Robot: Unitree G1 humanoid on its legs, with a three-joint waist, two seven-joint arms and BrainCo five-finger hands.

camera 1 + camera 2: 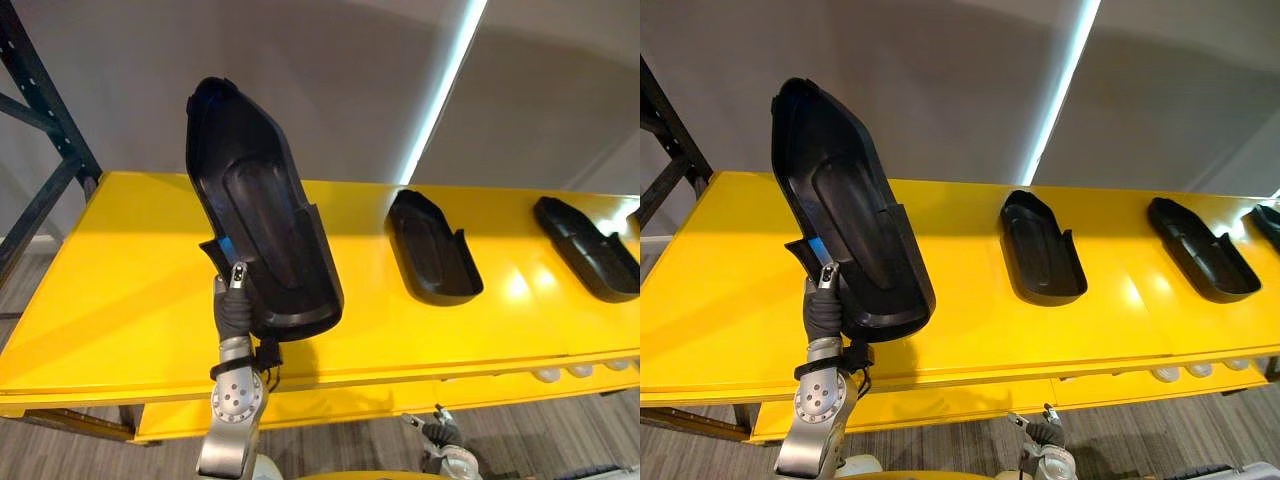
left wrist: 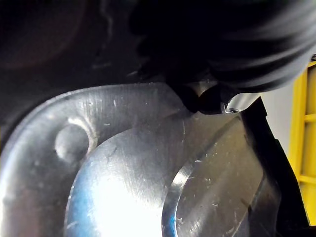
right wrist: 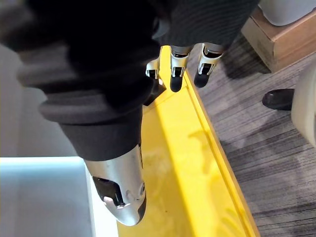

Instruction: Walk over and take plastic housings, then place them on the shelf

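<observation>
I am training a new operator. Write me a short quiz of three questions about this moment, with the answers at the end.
1. True or false: the held housing lies flat on the yellow shelf.
2. Which hand holds nothing? A. the left hand B. the right hand C. both hands
3. Fill in the missing word: the nearest resting housing lies on the shelf to the robot's ____ of the held housing.

Key
1. False: it is raised over the shelf, standing on end and tilted, in the left hand's grip.
2. B: its fingers hang relaxed by the shelf's front edge.
3. right
</observation>
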